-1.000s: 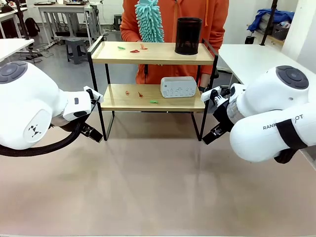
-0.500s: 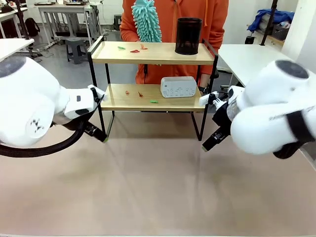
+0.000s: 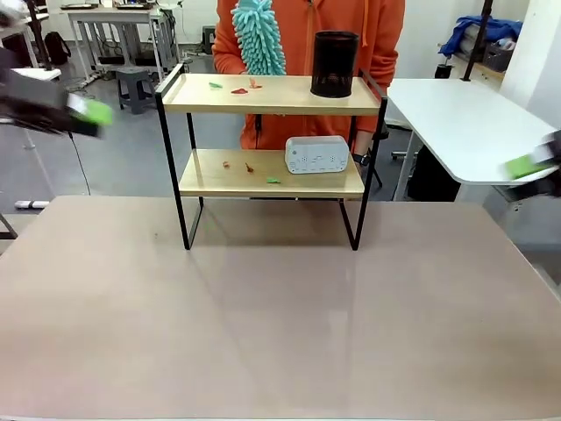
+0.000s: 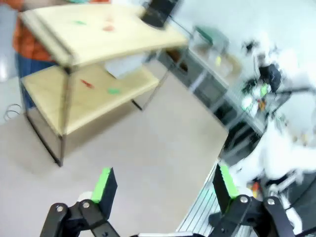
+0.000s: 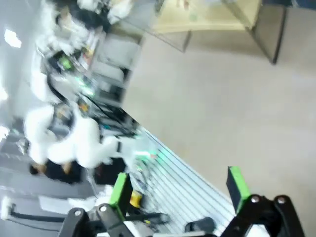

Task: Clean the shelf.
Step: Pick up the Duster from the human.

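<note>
The shelf point(image 3: 272, 94) stands at the table's far side, its two wooden boards in a black frame. Small red and green scraps point(image 3: 232, 88) lie on the top board, and more scraps point(image 3: 250, 167) on the lower one. A black mesh cup point(image 3: 335, 63) sits top right and a grey box point(image 3: 316, 154) on the lower board. Behind it a person in orange holds a teal duster point(image 3: 257, 37). My left gripper point(image 3: 83, 112) is a blur at far left, open point(image 4: 164, 182). My right gripper point(image 3: 530, 165) blurs at the right edge, open point(image 5: 178, 186), nothing between its fingers.
The beige table point(image 3: 280, 324) stretches bare in front of the shelf. A white table point(image 3: 460, 118) stands at the right, more desks and a stool point(image 3: 136, 88) behind on the left. The shelf point(image 4: 98, 39) shows upper left in the left wrist view.
Both arms have swung up and outward from beside the shelf's legs, leaving the middle of the picture. The person's duster has shifted slightly left.
</note>
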Controlling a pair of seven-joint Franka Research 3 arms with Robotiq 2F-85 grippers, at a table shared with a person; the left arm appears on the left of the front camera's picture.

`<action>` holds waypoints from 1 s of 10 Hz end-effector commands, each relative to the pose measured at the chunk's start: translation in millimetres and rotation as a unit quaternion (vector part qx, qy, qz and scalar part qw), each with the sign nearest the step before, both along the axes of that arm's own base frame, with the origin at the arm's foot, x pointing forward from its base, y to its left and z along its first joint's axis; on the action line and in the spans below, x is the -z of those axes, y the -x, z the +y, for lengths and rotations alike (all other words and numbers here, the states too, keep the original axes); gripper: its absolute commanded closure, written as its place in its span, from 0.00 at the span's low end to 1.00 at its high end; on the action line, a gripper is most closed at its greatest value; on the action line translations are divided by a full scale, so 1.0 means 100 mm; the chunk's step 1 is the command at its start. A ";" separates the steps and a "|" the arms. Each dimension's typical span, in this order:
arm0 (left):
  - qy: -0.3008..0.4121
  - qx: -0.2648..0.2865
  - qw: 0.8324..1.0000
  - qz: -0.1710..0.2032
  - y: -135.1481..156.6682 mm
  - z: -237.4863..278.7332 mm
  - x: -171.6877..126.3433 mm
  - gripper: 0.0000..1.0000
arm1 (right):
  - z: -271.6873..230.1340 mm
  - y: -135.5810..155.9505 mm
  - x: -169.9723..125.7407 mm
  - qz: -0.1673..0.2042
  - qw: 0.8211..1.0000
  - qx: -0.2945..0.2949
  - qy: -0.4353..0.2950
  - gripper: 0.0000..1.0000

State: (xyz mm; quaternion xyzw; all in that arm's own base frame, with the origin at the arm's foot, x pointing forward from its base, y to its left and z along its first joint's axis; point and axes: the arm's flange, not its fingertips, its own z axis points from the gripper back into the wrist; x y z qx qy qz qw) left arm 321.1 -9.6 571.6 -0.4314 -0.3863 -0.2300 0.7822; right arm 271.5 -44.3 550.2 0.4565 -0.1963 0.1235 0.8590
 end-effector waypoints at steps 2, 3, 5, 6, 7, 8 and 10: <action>0.118 -0.125 0.985 0.033 0.47 0.83 1.00 0.00 | -0.79 -0.03 0.57 0.047 0.954 0.197 -0.220 0.00; 0.148 -0.149 0.976 0.061 0.44 1.00 1.20 0.00 | -0.89 -0.01 0.71 0.060 0.943 0.226 -0.236 0.00; 0.151 -0.173 0.966 0.116 0.33 1.10 1.49 0.00 | -0.93 -0.08 0.84 0.062 0.935 0.271 -0.222 0.00; 0.132 -0.203 0.961 0.131 0.29 1.06 1.56 0.00 | -1.37 -0.03 0.58 0.083 0.945 0.223 -0.223 0.00; 0.150 -0.177 0.967 0.102 -0.07 1.73 0.99 0.00 | -1.37 -0.03 0.58 0.083 0.945 0.223 -0.223 0.00; 0.150 -0.177 0.967 0.102 -0.07 1.73 0.99 0.00 | -1.37 -0.03 0.58 0.083 0.945 0.223 -0.223 0.00; 0.150 -0.177 0.967 0.102 -0.07 1.73 0.99 0.00 | -1.37 -0.03 0.58 0.083 0.945 0.223 -0.223 0.00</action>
